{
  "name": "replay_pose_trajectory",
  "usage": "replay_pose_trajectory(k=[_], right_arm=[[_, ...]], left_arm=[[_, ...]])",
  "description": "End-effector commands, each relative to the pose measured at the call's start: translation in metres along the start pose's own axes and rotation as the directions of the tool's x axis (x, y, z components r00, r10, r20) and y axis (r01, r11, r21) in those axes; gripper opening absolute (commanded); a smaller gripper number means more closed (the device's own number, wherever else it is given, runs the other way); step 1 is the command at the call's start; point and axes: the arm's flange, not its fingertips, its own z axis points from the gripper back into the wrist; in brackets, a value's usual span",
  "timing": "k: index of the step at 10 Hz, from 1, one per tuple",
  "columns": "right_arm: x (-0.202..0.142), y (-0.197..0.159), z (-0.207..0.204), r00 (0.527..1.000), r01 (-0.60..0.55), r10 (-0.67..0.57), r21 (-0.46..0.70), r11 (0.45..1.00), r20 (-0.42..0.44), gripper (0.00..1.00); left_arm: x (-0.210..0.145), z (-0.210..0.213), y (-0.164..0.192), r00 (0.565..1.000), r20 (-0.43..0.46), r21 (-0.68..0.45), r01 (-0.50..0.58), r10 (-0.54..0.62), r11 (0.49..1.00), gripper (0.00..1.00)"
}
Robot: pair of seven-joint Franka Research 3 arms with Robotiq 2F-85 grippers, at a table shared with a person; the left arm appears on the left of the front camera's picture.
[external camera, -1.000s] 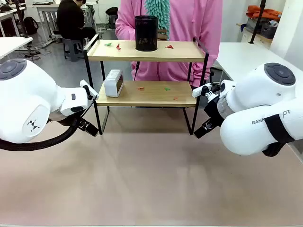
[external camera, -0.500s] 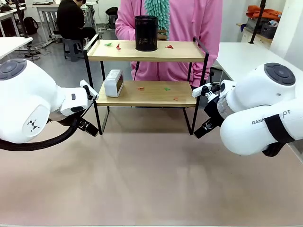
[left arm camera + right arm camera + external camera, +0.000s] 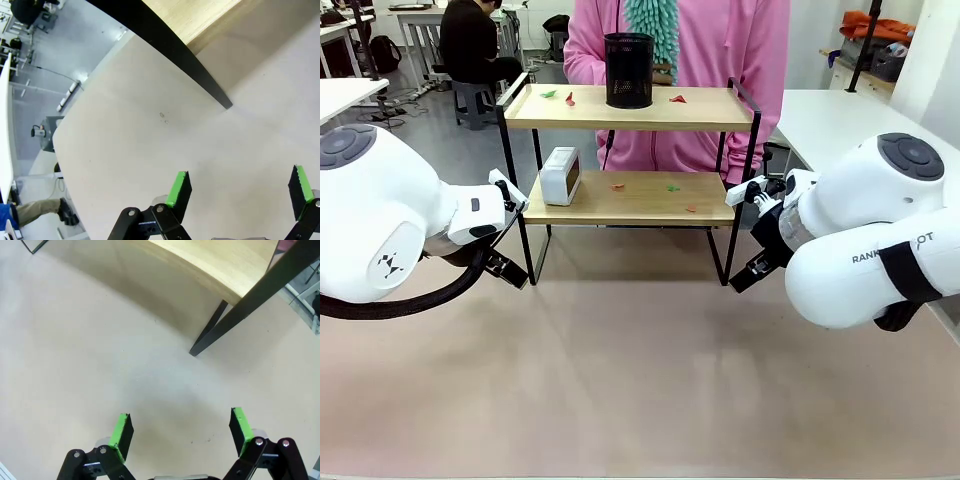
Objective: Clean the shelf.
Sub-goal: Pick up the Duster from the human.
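Front: scraps (image 3: pixel 617 186) on shelf (image 3: pixel 710 110); wrists: left fingers (image 3: pixel 178 189), right fingers (image 3: pixel 121 436) apart.

white arm (image 3: pixel 380 215), green-padded left gripper (image 3: pixel 241 180)

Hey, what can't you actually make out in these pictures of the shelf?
- Front view: inside of the black mesh cup, hidden by its own wall.
- Front view: face of the white box, angled away, too small.
- Front view: coloured scraps on the shelf, too small to identify.
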Motion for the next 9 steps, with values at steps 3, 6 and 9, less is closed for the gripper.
replay_pose_trajectory(k=[3,6,9], right_arm=[[0.0,-0.009,0.033,0.965,-0.098,0.155,0.257,0.961,-0.212,1.0],[-0.033,-0.085,0.119,0.969,0.199,-0.087,0.519,0.831,-0.233,1.0],[-0.13,-0.216,0.197,0.75,0.5,-0.641,0.776,0.385,-0.165,1.0]], left_arm=[[-0.002,0.027,0.009,0.999,0.053,-0.168,-0.001,0.01,0.986,1.0],[-0.026,0.114,0.039,0.998,0.056,-0.442,0.014,0.012,0.897,1.0],[-0.111,0.195,0.133,0.902,0.243,-0.526,-0.187,0.358,0.83,1.0]])
